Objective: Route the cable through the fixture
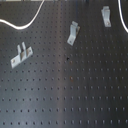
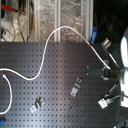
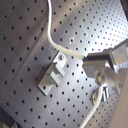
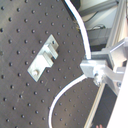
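Holding the thin white cable (image 3: 75, 52) tight in our claw (image 3: 92, 61), we think it feels light and floppy, so we should grip near its end.

No readable text, labels, brand marks, numbers or signs in any of the four views. Frames are too low-res and blurred to resolve any lettering.
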